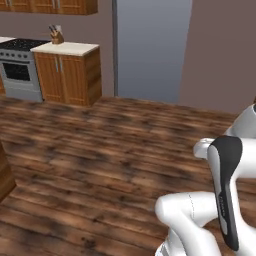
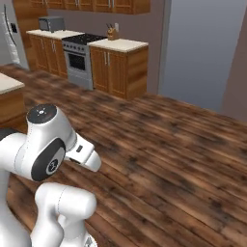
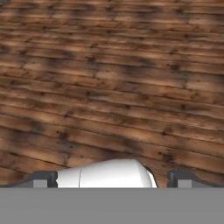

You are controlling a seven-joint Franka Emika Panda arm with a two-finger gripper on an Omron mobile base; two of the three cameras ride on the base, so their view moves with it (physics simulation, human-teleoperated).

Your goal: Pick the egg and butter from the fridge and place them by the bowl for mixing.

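Far left, past stove [image 2: 77,57] and cabinets [image 2: 118,67], fridge [image 2: 8,36] sits at edge, door shut. Gripper [image 3: 111,178] hangs over bare wood floor [image 3: 113,87], jaws spread wide, holding nothing. Microwave [image 2: 50,23] on far counter.

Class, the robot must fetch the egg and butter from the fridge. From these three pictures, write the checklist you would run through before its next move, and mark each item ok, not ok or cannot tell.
1. Gripper open with nothing between its small dark finger tips: ok.
2. Brown wooden plank floor ahead free of obstacles: ok.
3. Tall grey fridge with the long dark curved door handle in reach: not ok, it stands far off at the left edge of the right base view.
4. Fridge door open: cannot tell.
5. Egg and butter located: not ok.
6. Bowl located: not ok.
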